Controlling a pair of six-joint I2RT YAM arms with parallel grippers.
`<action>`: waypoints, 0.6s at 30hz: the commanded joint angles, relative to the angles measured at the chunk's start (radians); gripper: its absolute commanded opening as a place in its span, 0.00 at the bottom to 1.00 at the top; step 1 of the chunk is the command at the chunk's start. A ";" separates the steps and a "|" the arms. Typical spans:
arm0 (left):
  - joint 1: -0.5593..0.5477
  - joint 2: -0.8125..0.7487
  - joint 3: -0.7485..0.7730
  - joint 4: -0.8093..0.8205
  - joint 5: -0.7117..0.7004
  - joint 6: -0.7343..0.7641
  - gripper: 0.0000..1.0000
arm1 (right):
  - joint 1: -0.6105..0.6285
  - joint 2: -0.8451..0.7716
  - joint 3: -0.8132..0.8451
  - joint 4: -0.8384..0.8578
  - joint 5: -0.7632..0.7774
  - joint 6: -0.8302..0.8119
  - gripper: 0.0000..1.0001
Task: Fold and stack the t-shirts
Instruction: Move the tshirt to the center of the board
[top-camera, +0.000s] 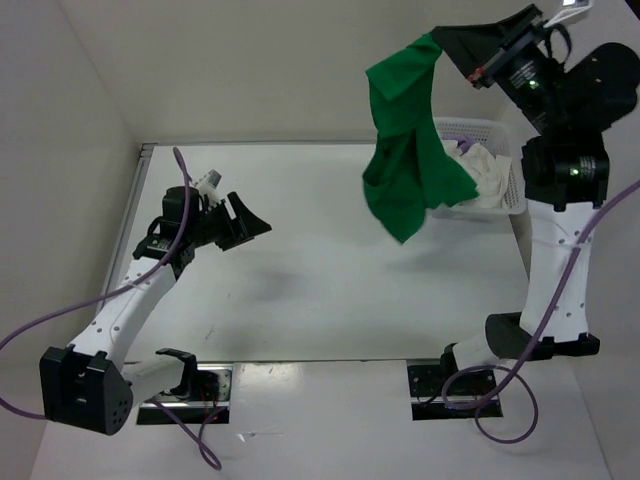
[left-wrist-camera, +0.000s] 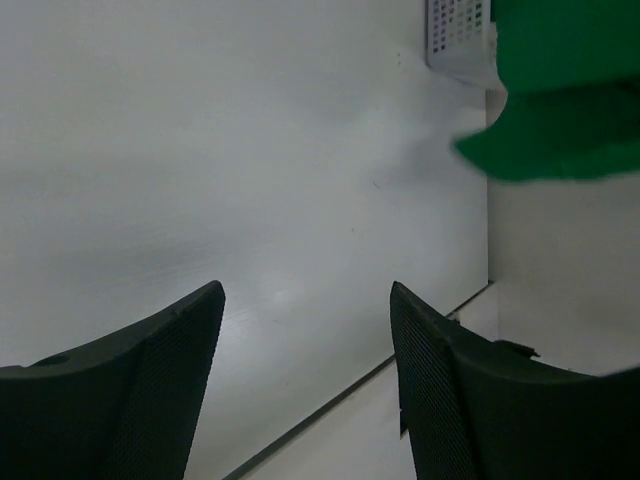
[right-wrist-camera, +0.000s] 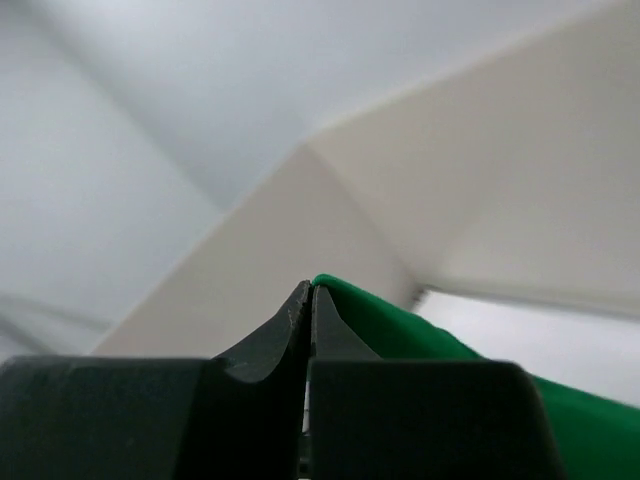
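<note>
The bright green t-shirt (top-camera: 405, 160) hangs in the air at the back right, in front of the basket, pinched at its top by my right gripper (top-camera: 440, 38). In the right wrist view that gripper (right-wrist-camera: 310, 285) is shut, with green cloth (right-wrist-camera: 400, 330) coming out beside its tips. A white t-shirt (top-camera: 490, 175) lies bunched in the basket, with a pale purple fold (top-camera: 458, 149) behind it. My left gripper (top-camera: 255, 222) hovers open over the left of the table, holding nothing. Its wrist view shows the spread jaws (left-wrist-camera: 305, 300) and the green t-shirt (left-wrist-camera: 560, 100) far off.
A white lattice basket (top-camera: 505, 135) stands at the table's back right corner, also seen as a basket (left-wrist-camera: 455, 35) in the left wrist view. The white table (top-camera: 320, 270) stretches between the arms. A wall runs close along the left edge.
</note>
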 joint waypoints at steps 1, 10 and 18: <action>0.048 -0.033 0.045 0.003 -0.061 -0.022 0.75 | -0.003 -0.041 0.134 0.199 -0.220 0.172 0.00; 0.113 -0.024 0.128 -0.063 -0.094 0.033 0.79 | 0.025 -0.090 -0.502 0.286 -0.252 0.102 0.00; 0.113 -0.059 -0.020 -0.129 -0.114 0.093 0.80 | 0.055 0.034 -0.855 0.179 0.094 -0.063 0.00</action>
